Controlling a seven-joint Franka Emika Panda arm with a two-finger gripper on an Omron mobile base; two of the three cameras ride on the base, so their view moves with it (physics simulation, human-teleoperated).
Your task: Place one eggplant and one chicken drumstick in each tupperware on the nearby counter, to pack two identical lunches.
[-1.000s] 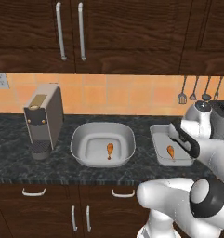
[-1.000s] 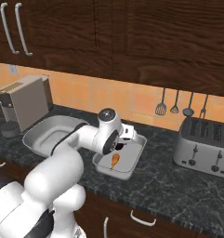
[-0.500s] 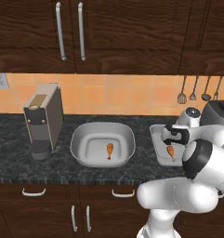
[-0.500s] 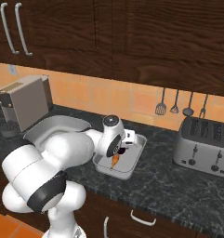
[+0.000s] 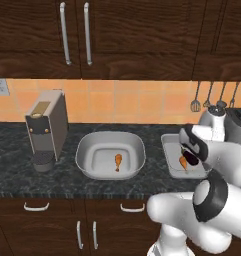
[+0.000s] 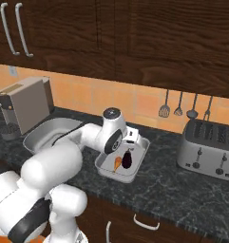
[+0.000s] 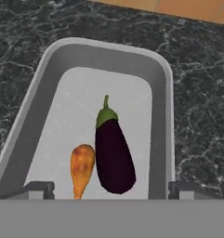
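The smaller tupperware, a shallow grey tray (image 7: 167, 116) (image 6: 135, 172) (image 5: 168, 150), holds a dark-purple eggplant (image 7: 113, 155) (image 6: 127, 158) (image 5: 191, 158) lying beside an orange-brown chicken drumstick (image 7: 82, 166) (image 6: 118, 163) (image 5: 183, 162). My gripper (image 7: 111, 189) (image 6: 123, 144) (image 5: 190, 149) hovers just above them, open, its fingertips (image 7: 39, 188) wide apart and touching neither. The larger tupperware, a deep tub (image 5: 84, 150) (image 6: 43, 135), sits to the left on the counter (image 5: 12, 170) with one drumstick (image 5: 118, 161) in it.
A grey coffee machine (image 5: 47, 127) stands left of the tub. A silver toaster (image 6: 208, 149) is to the right of the tray, and utensils (image 6: 177, 107) hang on the tiled wall. Dark drawers with silver handles (image 5: 36, 206) run below the counter.
The jaws have opened wide and the eggplant now lies loose in the tray next to the drumstick. The arm has shifted slightly over the tray.
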